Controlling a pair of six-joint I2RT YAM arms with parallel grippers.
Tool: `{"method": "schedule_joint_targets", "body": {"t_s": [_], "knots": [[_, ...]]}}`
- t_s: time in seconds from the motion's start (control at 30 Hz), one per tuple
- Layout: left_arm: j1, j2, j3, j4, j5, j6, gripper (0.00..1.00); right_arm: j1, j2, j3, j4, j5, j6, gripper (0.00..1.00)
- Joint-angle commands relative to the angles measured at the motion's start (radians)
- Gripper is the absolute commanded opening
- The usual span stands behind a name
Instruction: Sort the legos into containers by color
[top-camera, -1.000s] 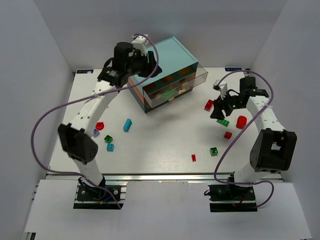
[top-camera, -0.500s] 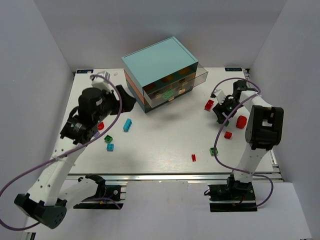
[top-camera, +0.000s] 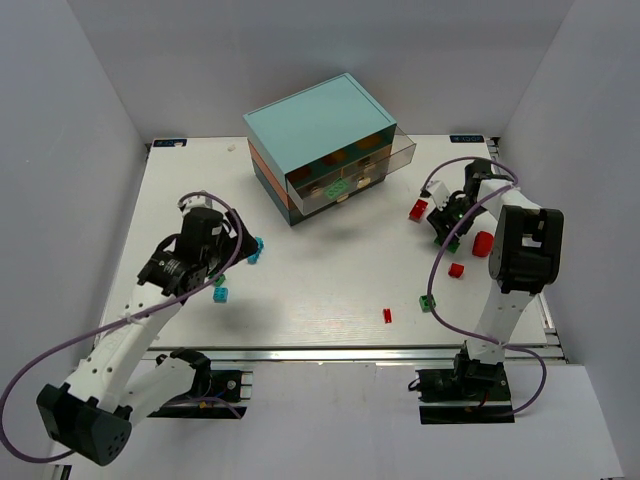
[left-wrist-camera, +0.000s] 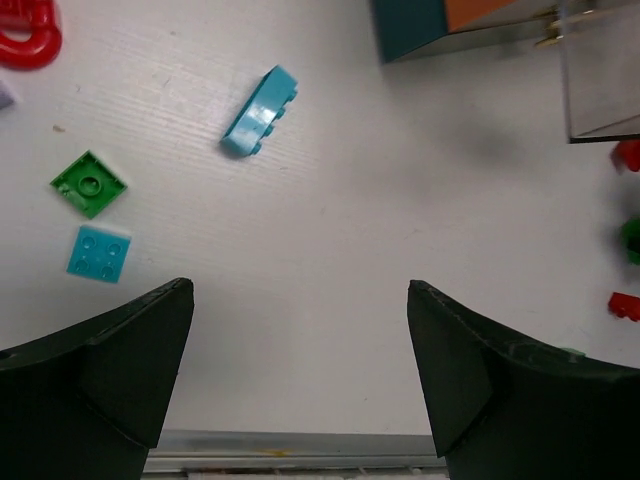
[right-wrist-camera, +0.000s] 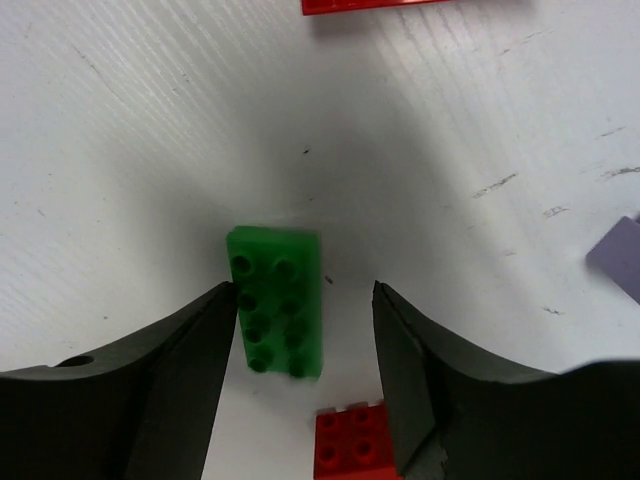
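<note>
- The mini chest (top-camera: 318, 130) was found standing at the far middle of the table (top-camera: 330, 290), with one clear drawer (top-camera: 403, 150) pulled out at its right side. The contents of that drawer could not be made out.
- In a front drawer (top-camera: 336, 186), what appeared to be green pieces were seen through the clear body. This was taken as the only sorting visibly done.
- Most of the legos were found loose on the table, so the task was judged to be at an early stage.
- On the right side a red cylinder (top-camera: 484, 243), a red brick (top-camera: 418, 209), a small red brick (top-camera: 456, 270), a green piece (top-camera: 427, 302) and a red sliver (top-camera: 387, 315) were noted, well apart from the chest.
- On the left side a long cyan brick (left-wrist-camera: 260, 110), a red ring (left-wrist-camera: 28, 30), a green square plate (left-wrist-camera: 89, 183) and a cyan square plate (left-wrist-camera: 99, 253) were noted, all unsorted.
- The left gripper (left-wrist-camera: 297, 300) was observed with its jaws spread fully apart above bare table. Nothing was held or touched; the cyan and green plates lay well below it, off to one side.
- The right gripper (right-wrist-camera: 304, 290) was observed lowered to the table with its jaws apart around a green brick (right-wrist-camera: 278, 300). The brick lay flat, studs up, close against one finger and clear of the other, so no grip was judged to be made yet.
- One more red brick (right-wrist-camera: 350, 445) was noted just beside the green one, near enough to be disturbed when the jaws are brought together.
</note>
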Motion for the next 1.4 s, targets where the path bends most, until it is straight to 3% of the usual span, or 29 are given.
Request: {"method": "schedule_joint_targets", "body": {"t_s": [0.0, 0.2, 0.37, 0.47, 0.57, 0.6, 0.67, 0.7, 0.8, 1.17, 1.33, 1.37], "knots": [[0.002, 0.037, -0.020, -0.053, -0.048, -0.049, 0.97, -0.004, 0.007, -0.047, -0.022, 0.004, -0.045, 0.62], [0.011, 0.065, -0.046, -0.041, -0.047, -0.052, 0.98, -0.006, -0.026, -0.091, -0.015, -0.017, -0.030, 0.68], [0.011, 0.065, -0.059, -0.035, -0.041, -0.046, 0.98, -0.006, -0.027, -0.108, -0.008, -0.017, -0.018, 0.65], [0.011, 0.065, -0.074, -0.042, -0.044, -0.046, 0.98, -0.004, -0.027, -0.130, 0.009, 0.006, -0.010, 0.60], [0.011, 0.059, -0.100, -0.061, -0.061, -0.060, 0.98, -0.007, -0.040, -0.159, 0.030, 0.030, 0.001, 0.48], [0.011, 0.062, -0.108, -0.075, -0.065, -0.066, 0.98, -0.007, -0.043, -0.162, 0.027, 0.030, 0.004, 0.38], [0.011, 0.062, -0.124, -0.087, -0.073, -0.078, 0.98, -0.009, -0.054, -0.159, 0.009, 0.015, 0.008, 0.28], [0.011, 0.063, -0.129, -0.095, -0.078, -0.088, 0.98, -0.009, -0.059, -0.153, -0.003, -0.014, 0.010, 0.19], [0.011, 0.077, -0.134, -0.105, -0.091, -0.098, 0.98, -0.007, -0.085, -0.072, -0.104, -0.147, 0.014, 0.07], [0.048, 0.290, -0.088, -0.177, -0.196, -0.094, 0.98, 0.068, -0.235, 0.358, -0.325, -0.640, -0.003, 0.02], [0.079, 0.352, -0.052, -0.148, -0.228, -0.057, 0.98, 0.175, -0.322, 0.409, -0.095, -0.747, 0.215, 0.01], [0.090, 0.361, -0.049, -0.136, -0.225, -0.049, 0.98, 0.186, -0.336, 0.383, 0.107, -0.743, 0.390, 0.00]]}}
